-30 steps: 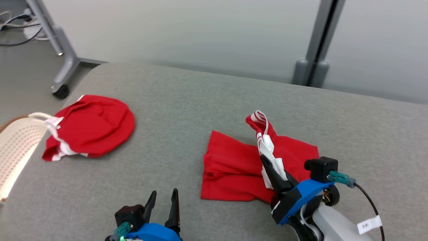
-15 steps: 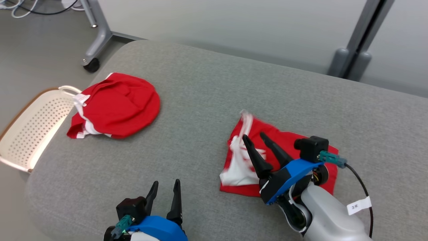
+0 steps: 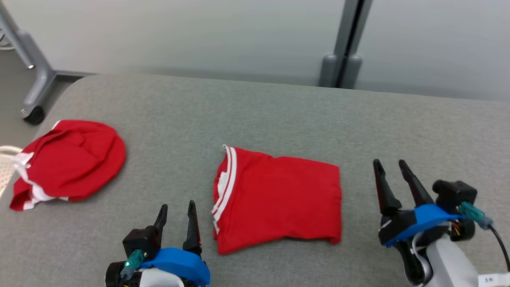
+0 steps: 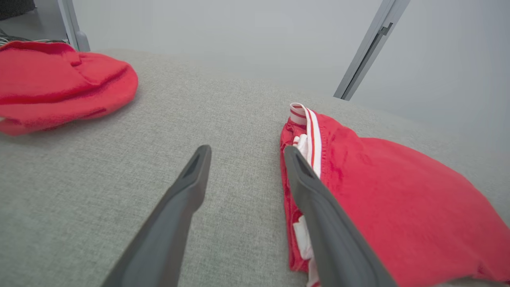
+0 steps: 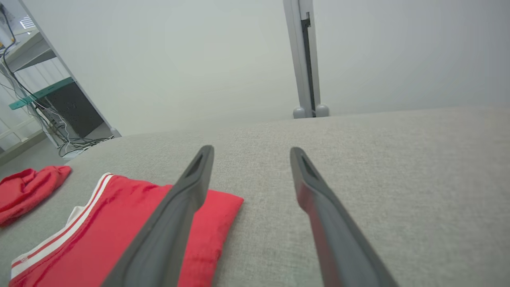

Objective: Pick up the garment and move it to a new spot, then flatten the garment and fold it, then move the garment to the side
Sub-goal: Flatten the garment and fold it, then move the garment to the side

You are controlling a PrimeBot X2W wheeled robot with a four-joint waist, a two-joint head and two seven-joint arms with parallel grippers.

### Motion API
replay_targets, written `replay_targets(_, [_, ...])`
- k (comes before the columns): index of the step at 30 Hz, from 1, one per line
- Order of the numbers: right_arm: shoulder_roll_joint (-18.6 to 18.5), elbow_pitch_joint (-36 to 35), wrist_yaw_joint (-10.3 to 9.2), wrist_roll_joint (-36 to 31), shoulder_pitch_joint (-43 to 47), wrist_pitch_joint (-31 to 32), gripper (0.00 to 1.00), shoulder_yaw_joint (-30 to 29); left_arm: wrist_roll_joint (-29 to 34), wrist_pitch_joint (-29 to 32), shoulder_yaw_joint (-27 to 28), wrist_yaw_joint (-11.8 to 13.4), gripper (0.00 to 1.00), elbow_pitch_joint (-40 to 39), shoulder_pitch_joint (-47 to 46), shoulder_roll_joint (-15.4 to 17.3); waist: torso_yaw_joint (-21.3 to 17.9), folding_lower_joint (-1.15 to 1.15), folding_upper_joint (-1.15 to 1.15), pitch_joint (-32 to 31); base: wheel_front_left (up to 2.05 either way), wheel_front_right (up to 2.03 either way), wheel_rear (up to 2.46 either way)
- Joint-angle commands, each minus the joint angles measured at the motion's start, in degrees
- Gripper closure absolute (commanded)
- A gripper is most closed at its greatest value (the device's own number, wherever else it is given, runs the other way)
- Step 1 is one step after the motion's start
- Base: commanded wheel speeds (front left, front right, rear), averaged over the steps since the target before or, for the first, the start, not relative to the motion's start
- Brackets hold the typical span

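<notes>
The garment [image 3: 279, 199] is red with a white-striped waistband on its left edge. It lies folded flat, roughly rectangular, in the middle of the grey padded table [image 3: 279, 111]. My right gripper [image 3: 389, 164] stands open just right of it, apart from the cloth, nothing between its fingers. At the bottom my left gripper [image 3: 177, 207] is open and empty, close to the garment's lower left corner. In the left wrist view the garment [image 4: 398, 199] lies to the right of my left gripper [image 4: 246, 153]. The right wrist view has the garment [image 5: 99, 231] to the lower left of the open right gripper [image 5: 251, 153].
A second red garment [image 3: 67, 161] lies bunched near the table's left edge, also in the left wrist view [image 4: 59, 87]. A white perforated basket [image 3: 4, 167] sits beyond that edge. A grey post [image 3: 344, 44] stands behind the table, and a wheeled frame leg [image 3: 34, 91] at the far left.
The right gripper has opened, let go of the garment's white-striped part and pulled away to the right. The garment now lies flat and folded. The head camera has shifted.
</notes>
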Motion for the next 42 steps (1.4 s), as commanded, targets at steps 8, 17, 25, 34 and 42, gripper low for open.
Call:
replay_targets(8, [2.64, -0.21, 0.01, -8.88, 5.61, -0.16, 0.0, -5.25, 3.98, -0.14, 3.24, 1.85, 0.0, -1.41, 2.16, 0.0, -4.45, 0.0, -0.01, -2.66, 0.0, 0.0, 0.0])
replay_targets(17, [3.97, -0.06, 0.01, -12.09, 10.16, -0.16, 0.0, -6.01, 5.52, -0.15, 5.46, 0.95, 0.0, -1.25, 6.05, 0.0, -6.5, 0.0, -0.01, -5.33, 0.0, 0.0, 0.0])
replay_targets(25, [3.96, 0.42, 0.01, -9.57, 11.08, -0.17, 0.0, -3.8, 6.3, -0.15, 6.71, 0.48, 0.0, -1.78, 7.39, 0.0, -7.44, 0.0, -0.01, -5.93, 0.0, 0.0, 0.0])
replay_targets(34, [3.96, 2.74, 0.01, -6.33, 9.06, -0.16, 0.0, -0.96, 5.73, -0.15, 4.3, -0.07, 0.0, -1.71, 5.81, 0.0, -4.51, 0.0, -0.01, -4.18, 0.0, 0.0, 0.0])
replay_targets(42, [3.9, 7.93, 0.01, -3.75, 3.82, -0.17, 0.0, -1.64, 4.4, -0.14, 1.34, 0.42, 0.0, -3.04, 5.0, 0.0, 4.37, 0.0, -0.01, -0.34, 0.0, 0.0, 0.0])
